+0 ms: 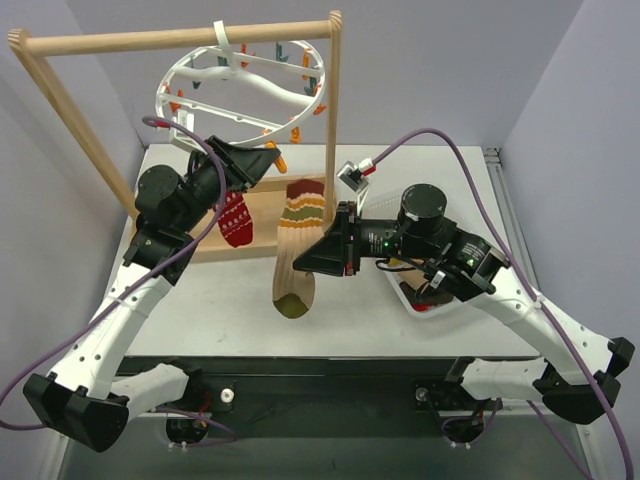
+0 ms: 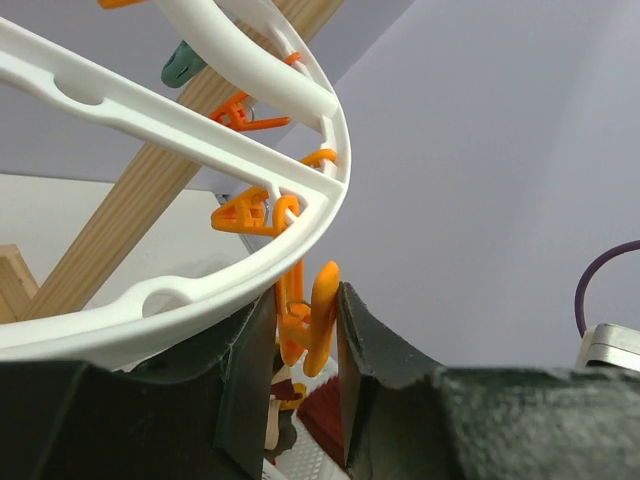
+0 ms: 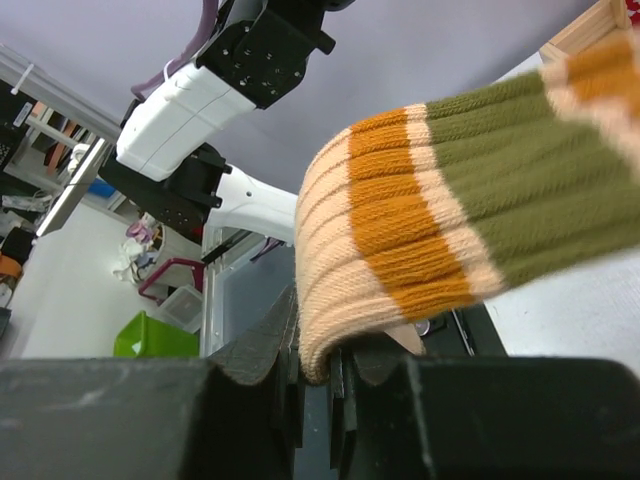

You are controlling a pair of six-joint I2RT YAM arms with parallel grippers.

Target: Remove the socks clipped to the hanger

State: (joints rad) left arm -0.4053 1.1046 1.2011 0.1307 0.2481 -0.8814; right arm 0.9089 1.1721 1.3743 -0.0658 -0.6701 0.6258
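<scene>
Rack (image 1: 150, 37), wooden, stood along the table's (image 1: 200, 300) far edge, left leg running down to its base. Hanger (image 2: 200, 135) hung by its hook from the rack's top bar, ring tilted, orange and teal clips around it.

Left gripper (image 1: 268, 158) sat up at the ring's near rim. In the wrist view the jaws straddled one orange clip (image 2: 318, 320): one finger touching it, a sliver of gap at the other. Couldn't tell if it was truly pinched.

Red sock (image 1: 235, 218) hung just below that gripper, long axis vertical, toe down, over the rack's base rail.

Striped sock (image 1: 297, 250) was next to the right: brown cuff up under the ring's near-right rim, long axis vertical, olive toe pointing down at the table. Whether a clip held the cuff, couldn't tell. Rack's right upright stood just beside the cuff.

Right gripper (image 3: 315, 358) was clamped tight on that sock's right edge mid-length, fabric folded over the jaws.

White basket (image 1: 410, 297) sat by the table's right edge, mostly hidden under the right arm.
</scene>
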